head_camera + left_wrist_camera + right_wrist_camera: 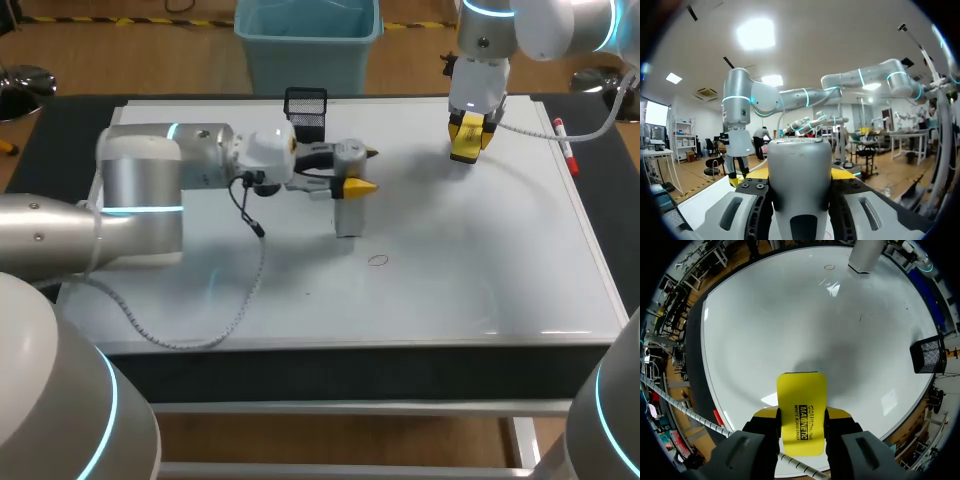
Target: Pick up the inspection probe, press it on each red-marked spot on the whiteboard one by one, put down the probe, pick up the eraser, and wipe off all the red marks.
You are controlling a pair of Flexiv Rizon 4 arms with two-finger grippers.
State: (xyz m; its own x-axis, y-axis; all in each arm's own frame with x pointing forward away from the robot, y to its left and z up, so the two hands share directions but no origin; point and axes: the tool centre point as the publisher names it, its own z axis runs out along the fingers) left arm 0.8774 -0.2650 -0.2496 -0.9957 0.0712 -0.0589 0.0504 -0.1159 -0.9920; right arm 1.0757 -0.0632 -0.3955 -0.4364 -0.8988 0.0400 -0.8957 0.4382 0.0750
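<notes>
— Where is the grey cylindrical inspection probe (347,214)?

— Our left arm's fingers (358,186) are clamped on its upper part from two sides. It is upright near the middle of the white whiteboard (480,260). We cannot tell whether its foot touches the whiteboard or hangs over it.

— And the mark?

— We see one small red ring (377,260) on the whiteboard, just beside the probe's foot on the near side, not under it. We judge this to be the spot to press.

— How do we do that well?

— We hold the probe upright and make sure it is clear of the whiteboard. We centre the foot over the ring, then push straight down. A sideways slide could smear the ink before the spot is properly pressed.

— What about the right arm?

— Our right arm's fingers (837,414) are set narrow on the long sides of the yellow rectangular eraser (801,415). It is above the whiteboard's far right part, well apart from the probe. We think it should wait there until the probe is set down.

— Any containers?

— One black wire-mesh holder (306,113) stands at the whiteboard's far edge, and we cannot make out anything inside it. A red marker pen (565,142) lies along the whiteboard's right edge, outside the holder.
</notes>
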